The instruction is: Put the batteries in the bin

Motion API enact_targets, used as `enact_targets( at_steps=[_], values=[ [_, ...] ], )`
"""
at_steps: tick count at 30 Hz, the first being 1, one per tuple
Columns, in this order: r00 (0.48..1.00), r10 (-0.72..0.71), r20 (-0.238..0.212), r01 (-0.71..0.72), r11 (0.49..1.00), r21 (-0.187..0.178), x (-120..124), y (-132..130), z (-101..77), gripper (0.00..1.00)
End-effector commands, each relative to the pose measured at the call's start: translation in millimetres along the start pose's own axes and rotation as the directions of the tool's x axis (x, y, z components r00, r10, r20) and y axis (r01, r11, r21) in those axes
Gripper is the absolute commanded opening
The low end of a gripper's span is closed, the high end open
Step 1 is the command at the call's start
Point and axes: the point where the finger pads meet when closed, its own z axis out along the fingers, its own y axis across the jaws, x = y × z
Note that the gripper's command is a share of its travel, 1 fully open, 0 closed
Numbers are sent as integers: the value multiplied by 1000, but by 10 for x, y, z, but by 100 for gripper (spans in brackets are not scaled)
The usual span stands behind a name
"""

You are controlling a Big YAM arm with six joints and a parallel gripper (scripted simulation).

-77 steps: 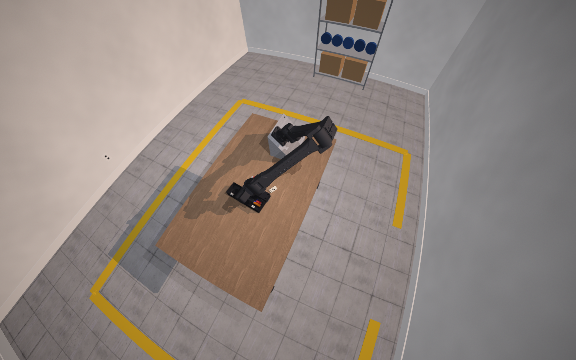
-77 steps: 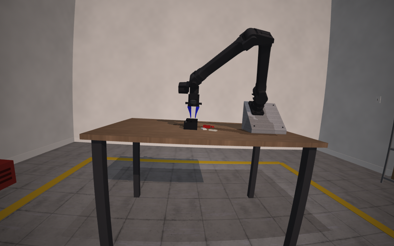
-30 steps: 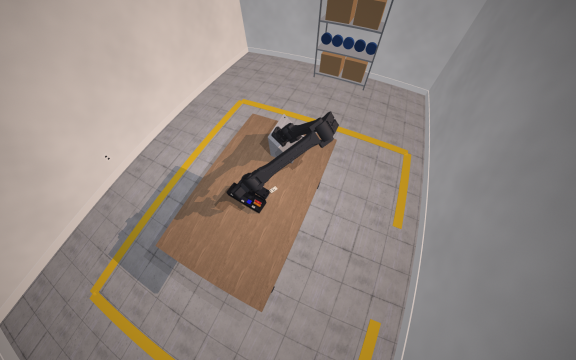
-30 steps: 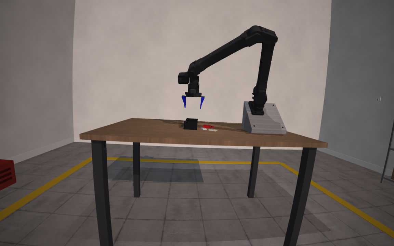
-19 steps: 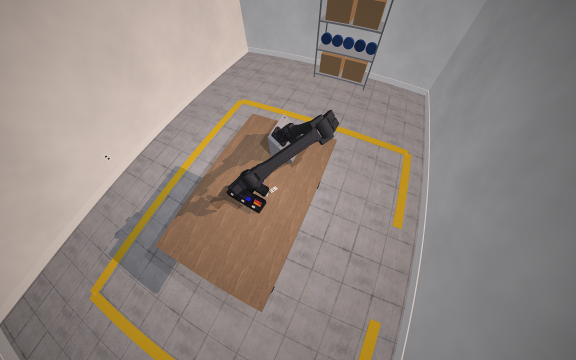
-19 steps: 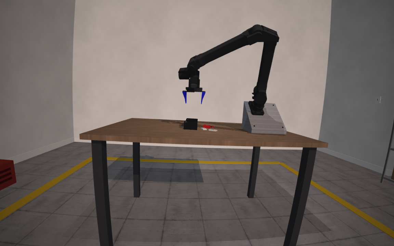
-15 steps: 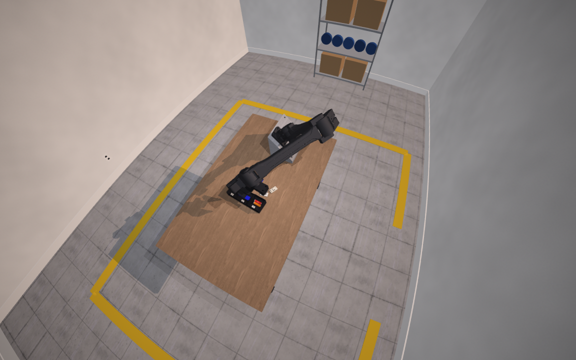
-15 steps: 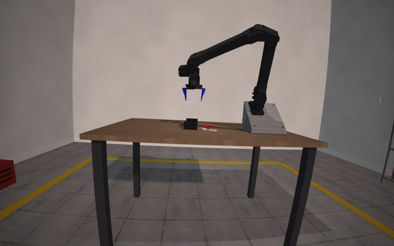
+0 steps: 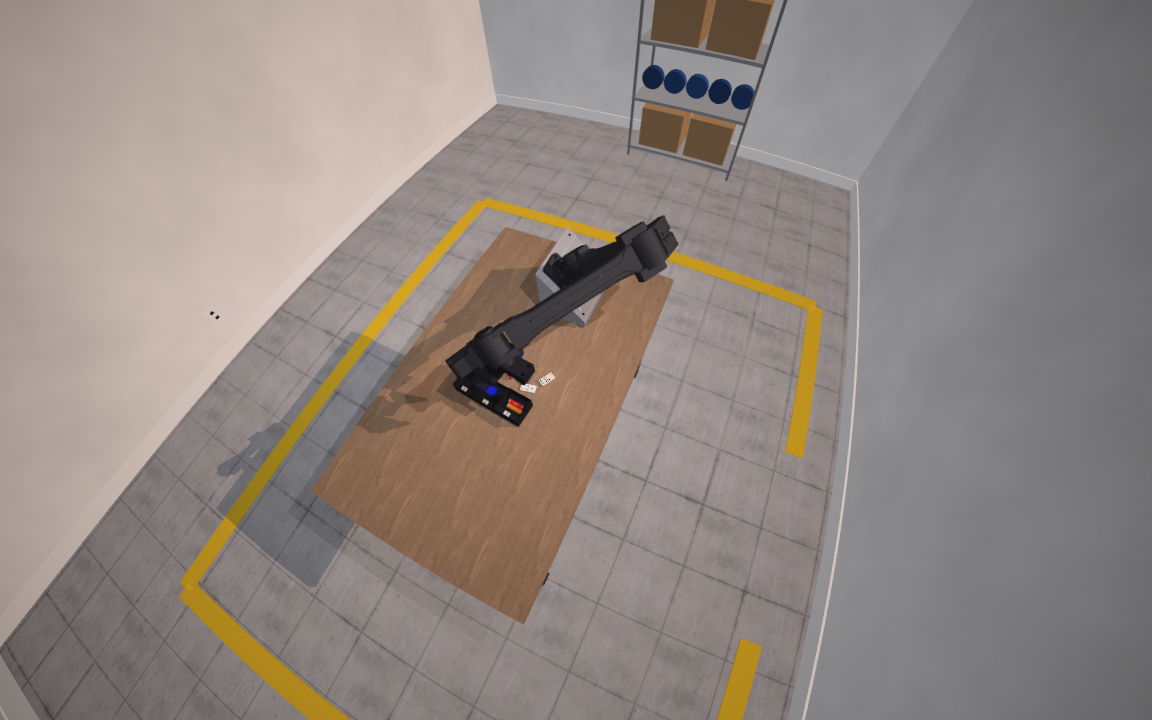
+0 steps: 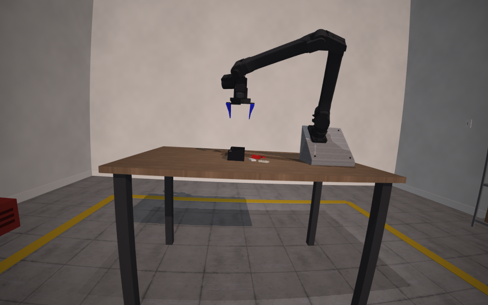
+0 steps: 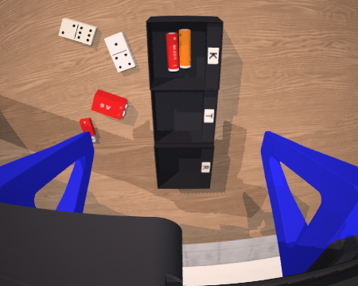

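Three black bins stand in a row on the table (image 11: 184, 103). The far one, marked K, holds a red battery (image 11: 172, 52) and an orange battery (image 11: 184, 49) side by side. The two nearer bins look empty. Left of the bins lie a wide red battery with a pale end (image 11: 110, 104) and a small red USB stick, half hidden behind my left finger. My gripper (image 11: 177, 141) is wide open and empty, high above the row of bins (image 10: 236, 153). It also shows in the exterior view (image 10: 239, 109).
Two white dominoes (image 11: 79, 32) (image 11: 120, 51) lie left of bin K. The arm's grey base (image 10: 327, 151) stands at the table's right end. The bins sit near the table's middle (image 9: 492, 398), away from its edges.
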Motion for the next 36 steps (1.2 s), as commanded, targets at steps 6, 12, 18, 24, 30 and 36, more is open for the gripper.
enact_targets(
  at_steps=[6,12,18,24,30,36],
  values=[
    [998,-53,-17,53,997,61,-66,-208,-281,100],
    [999,-51,-17,52,997,63,-64,-203,-296,100],
    [999,-51,-18,52,996,67,-59,-202,-314,100],
    [999,-49,-18,51,996,68,-55,-199,-322,100],
    [999,-48,-17,49,996,68,-49,-196,-327,100],
    [999,-48,-17,49,996,68,-47,-196,-328,100]
  ],
)
